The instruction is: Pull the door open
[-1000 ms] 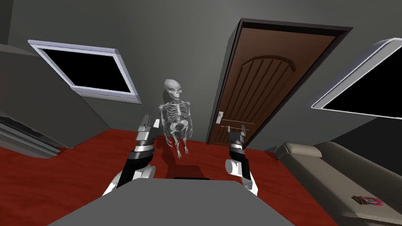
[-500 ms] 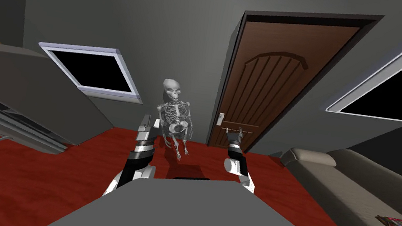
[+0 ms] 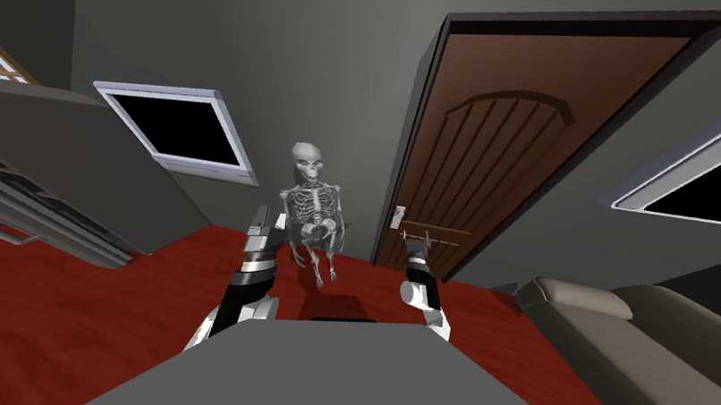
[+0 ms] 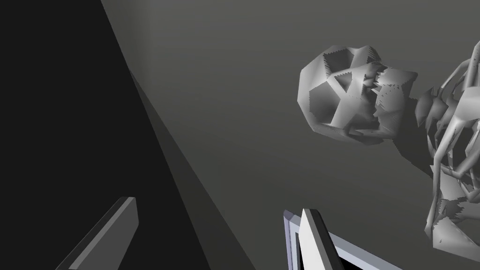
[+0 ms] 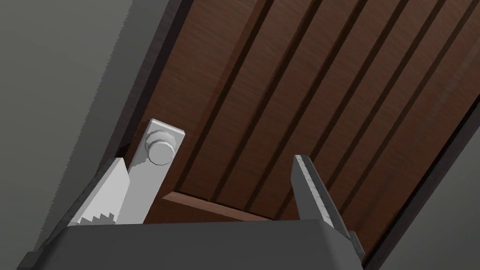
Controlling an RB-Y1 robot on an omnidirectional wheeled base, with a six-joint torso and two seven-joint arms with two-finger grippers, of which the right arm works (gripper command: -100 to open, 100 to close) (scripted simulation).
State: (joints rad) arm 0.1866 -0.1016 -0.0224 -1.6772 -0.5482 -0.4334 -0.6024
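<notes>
I had rolled nearer the shut brown door (image 3: pixel 495 144). The right gripper (image 5: pixel 208 161), blades spread, hung near the door's white knob (image 5: pixel 159 149), gripping nothing; the left gripper (image 4: pixel 218 206), spread too, idled left of the door

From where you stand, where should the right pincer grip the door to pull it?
Likely the round knob on the pale plate at the door edge: it stands proud, so come head-on with the open right pincer straddling it. It sits near one finger; centre first.

Grey skeleton (image 3: pixel 311 208), red carpet (image 3: pixel 14 321), beige sofa (image 3: pixel 649 368)
</notes>
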